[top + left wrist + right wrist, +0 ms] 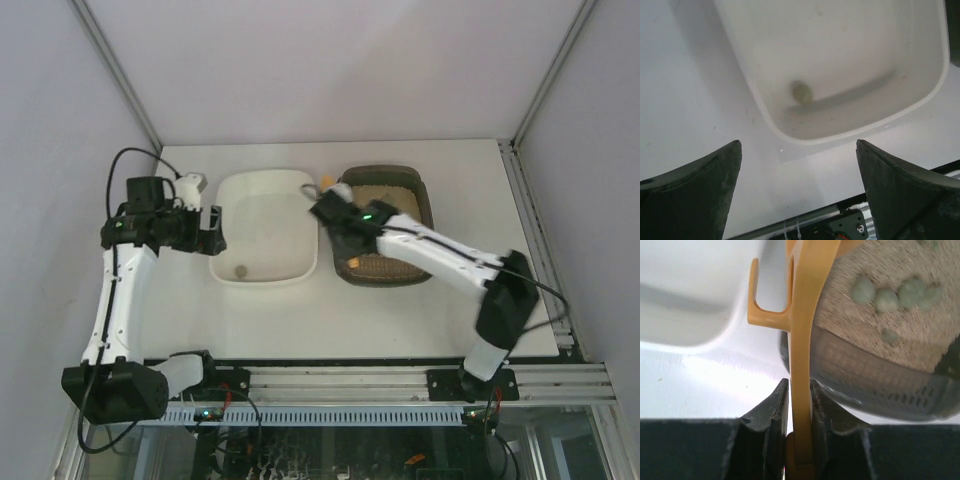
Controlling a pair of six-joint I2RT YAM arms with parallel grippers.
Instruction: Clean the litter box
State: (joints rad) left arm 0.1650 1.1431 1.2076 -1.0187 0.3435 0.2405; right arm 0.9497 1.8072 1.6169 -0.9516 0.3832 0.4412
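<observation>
Your right gripper [799,388] is clamped hard on the handle of the yellow scoop [803,325], with the jaws pinching the flat strip edge-on and no gap on either side. The handle runs away from the fingers and out of the top of the wrist view, so you cannot tell whether the scoop head carries anything. It hangs over the strip of table [400,320] between the two containers, with the white tub [685,300] to one side and the litter box [875,385] to the other. The litter box sits right of centre on the table, just beside the tub, with its sandy litter exposed. A cluster of pale green lumps [888,299] lies on the litter close to the scoop.

The narrow grip is your first risk. If the blade digs into packed litter, the handle may twist or slide between the pads, and you would lose the scoop angle. A hard push against the wall could also shove the litter box, because nothing is bracing it.

The gap itself is the second risk. Any tilt during a carry across it would likely drop lumps or litter onto the table rather than into the tub. The handle's hooked tab could also catch a rim.

Your left gripper [799,150] hangs with its jaws spread wide and holds nothing. It is above the table at the tub's near corner, where one green lump [801,92] already rests inside. It is well apart from the litter box, so it offers no steadying there. If it descends carelessly, it could nudge the tub.
</observation>
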